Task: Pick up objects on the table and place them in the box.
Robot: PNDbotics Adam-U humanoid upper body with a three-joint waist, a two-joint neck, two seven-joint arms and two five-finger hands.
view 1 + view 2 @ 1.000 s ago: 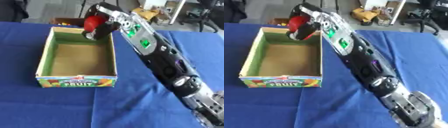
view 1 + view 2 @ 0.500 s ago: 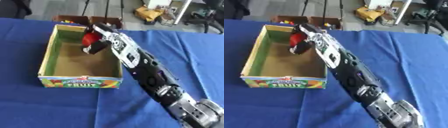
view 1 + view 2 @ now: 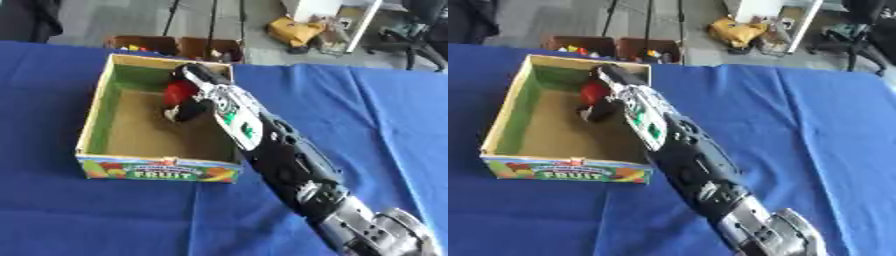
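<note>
1. One red object (image 3: 179,92), rounded and too blurred to identify, sits inside the box, near the middle of its far wall, above the floor.
2. One open cardboard box (image 3: 93,131) with a "FRUIT" label on its front wall rests on one blue-covered table (image 3: 367,115).
3. One right hand (image 3: 191,106) reaches over the box's right wall, fingers curled around the red object.
4. Only one arm is visible, stretching from the lower right.

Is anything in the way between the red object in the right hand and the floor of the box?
Nothing visible. The right hand holds the red object inside the box, over its bare brown floor; no other item shows there.
</note>
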